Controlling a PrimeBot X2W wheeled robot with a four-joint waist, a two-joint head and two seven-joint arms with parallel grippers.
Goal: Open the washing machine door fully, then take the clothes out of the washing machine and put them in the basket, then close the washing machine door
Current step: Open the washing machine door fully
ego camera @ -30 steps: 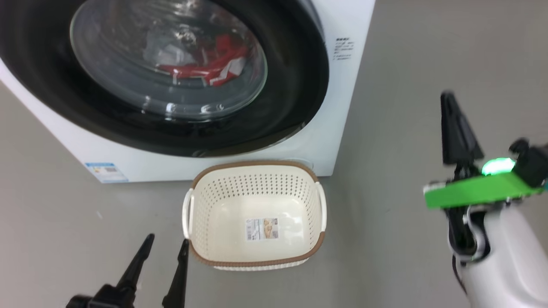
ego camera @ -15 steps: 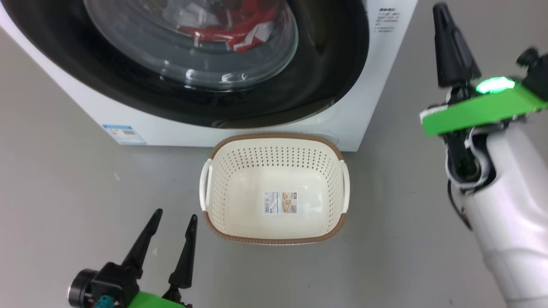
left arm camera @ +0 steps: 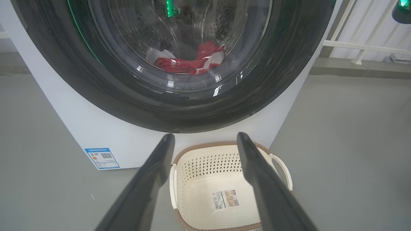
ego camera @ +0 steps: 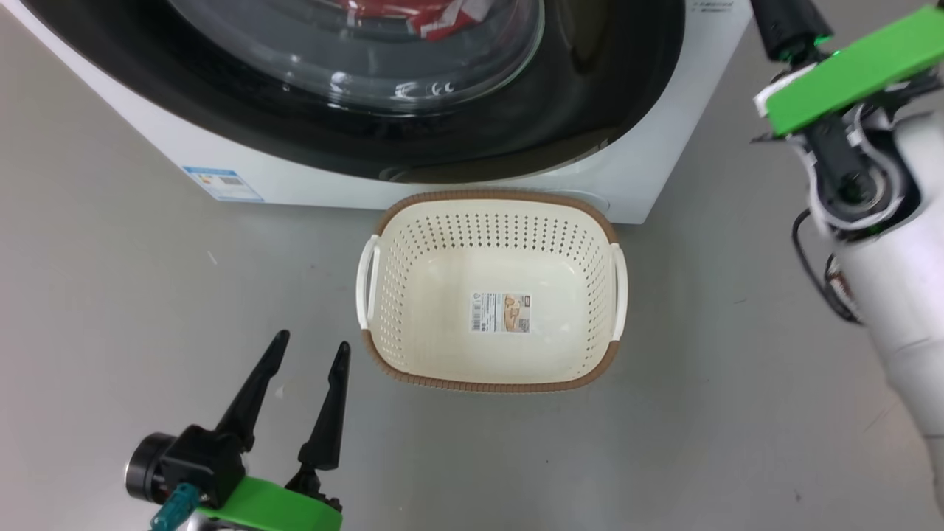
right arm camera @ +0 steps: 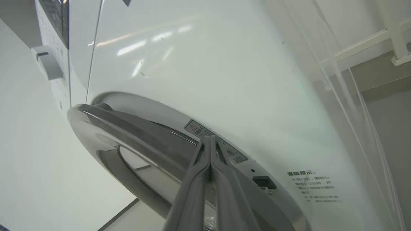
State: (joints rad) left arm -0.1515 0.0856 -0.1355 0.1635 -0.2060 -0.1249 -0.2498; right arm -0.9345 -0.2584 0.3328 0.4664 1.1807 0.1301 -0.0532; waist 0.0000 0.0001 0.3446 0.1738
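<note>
On the washing machine (right arm camera: 244, 80) a heading (right arm camera: 301, 173) reads "温馨提示:" — the blue label (left arm camera: 102, 158) is illegible.

- Left gripper (ego camera: 311, 341), lower left of head view: two long black fingers tapering to points, on a black block.
- Below it: left green plate (ego camera: 265, 509), black round cap (ego camera: 144, 476), teal connector (ego camera: 173, 510).
- Upper right of head view: right green plate (ego camera: 848, 70), black joint (ego camera: 848, 184) ringed white, glossy white forearm (ego camera: 903, 317), thin black cable (ego camera: 807, 258).
- Right gripper (right arm camera: 208, 138), right wrist view: slim fingers, pale grey in this light.
</note>
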